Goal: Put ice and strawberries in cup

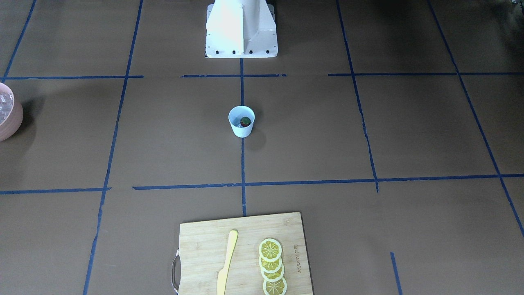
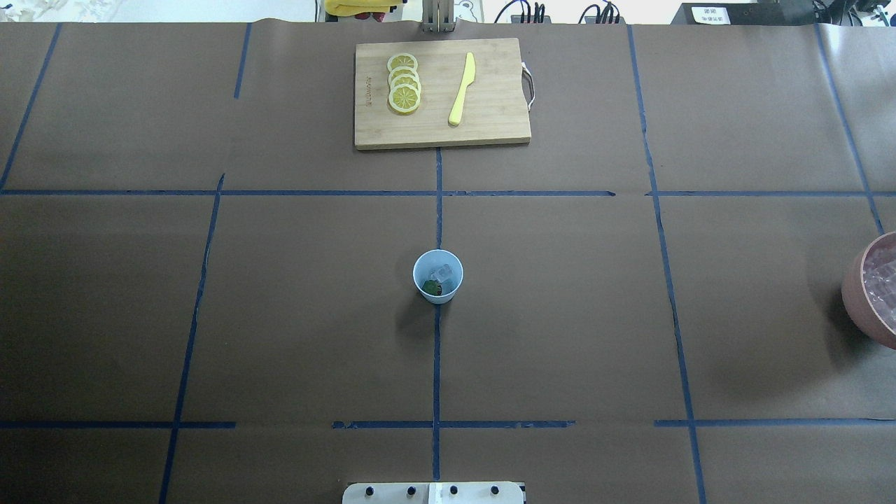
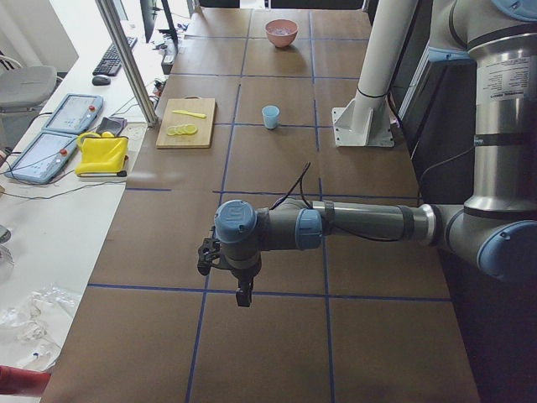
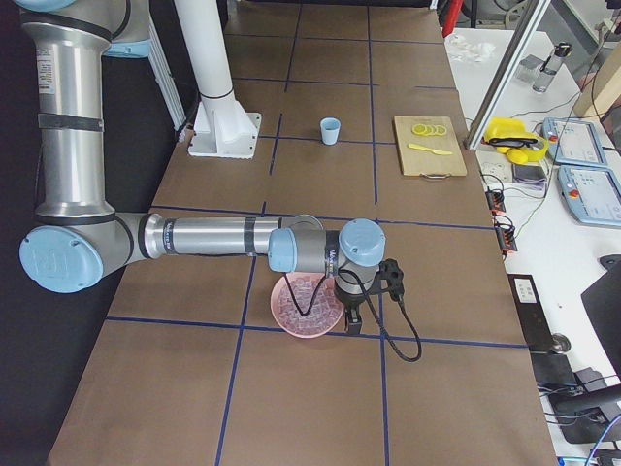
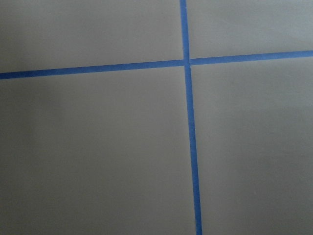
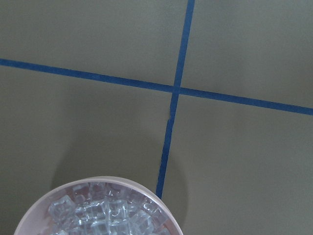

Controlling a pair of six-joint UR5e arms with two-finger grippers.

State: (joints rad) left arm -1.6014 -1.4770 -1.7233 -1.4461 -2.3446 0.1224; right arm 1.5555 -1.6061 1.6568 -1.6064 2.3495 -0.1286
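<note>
At bench (image 1: pixel 389 135) centre, astride a blue tape line (image 1: pixel 242 172): cup (image 1: pixel 241 127) holding strawberry (image 1: pixel 245 121) and ice (image 2: pixel 443 271).

Out at the bench ends, well apart from the cup, both arms parked: left fingers (image 3: pixel 243 295) over bare bench, right fingers (image 4: pixel 351 320) at the pinkish bowl (image 2: pixel 857 301) heaped with more ice; released or clenched, cannot tell from the side views. Looks near done, by judgement. Likely trouble if fetching another cube: slick ice slipping free on the long carry across, or bouncing off the berry and out when dropped from too high; light unanchored cup toppling from a low approach clipping its rim. Cutting board (image 2: pixel 490 133), lemon slices (image 2: pixel 404 84) and knife (image 2: pixel 462 89) on the far side, no part of this.
</note>
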